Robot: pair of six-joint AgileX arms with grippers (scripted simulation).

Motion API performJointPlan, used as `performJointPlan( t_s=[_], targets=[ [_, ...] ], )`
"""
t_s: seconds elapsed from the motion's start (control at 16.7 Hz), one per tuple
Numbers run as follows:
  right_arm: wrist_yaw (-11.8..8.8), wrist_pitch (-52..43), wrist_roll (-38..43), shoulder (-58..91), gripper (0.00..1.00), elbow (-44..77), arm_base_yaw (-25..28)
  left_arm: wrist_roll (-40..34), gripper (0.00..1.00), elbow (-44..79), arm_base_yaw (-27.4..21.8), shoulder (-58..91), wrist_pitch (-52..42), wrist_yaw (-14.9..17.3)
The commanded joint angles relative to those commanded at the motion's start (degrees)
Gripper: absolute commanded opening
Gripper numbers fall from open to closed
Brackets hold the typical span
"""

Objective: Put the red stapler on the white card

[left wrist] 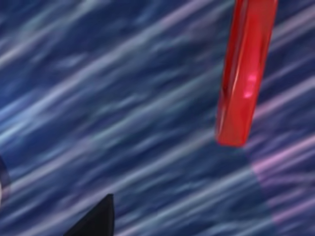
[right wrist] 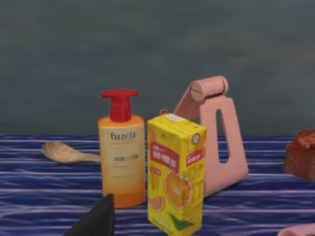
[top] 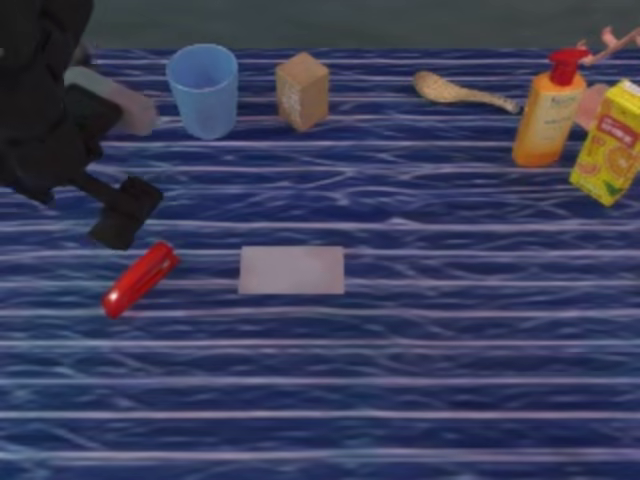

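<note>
Left gripper hovers beside the red stapler, holding nothing, opening unclear; should straddle its narrow sides.

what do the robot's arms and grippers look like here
Only the left arm shows in the top view: bulky, matte black, with one pale grey rounded segment. Its left gripper is a blocky black piece. Each wrist view shows only a dark pointed finger tip at the frame edge. No cables or markings show.
</note>
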Motion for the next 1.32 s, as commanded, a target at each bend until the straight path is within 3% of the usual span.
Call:
performJointPlan(
  t_s=[0.3, 0.72, 1.32],
  targets=[
    [0.00, 0.00, 0.00, 0.00, 1.00, 0.00, 0.00, 2.43, 1.00, 10.31, -1.29, 10.60, -6.14, 0.27],
    [0.00, 0.00, 0.00, 0.00, 1.00, 0.00, 0.00, 2.55, 1.00, 10.69, -1.09, 11.16, -6.18, 0.28],
    [0.00, 0.00, 0.00, 0.00, 1.00, 0.00, 0.00, 2.83, 1.00, -1.45, -1.21, 18.43, 13.23, 0.35]
  ],
)
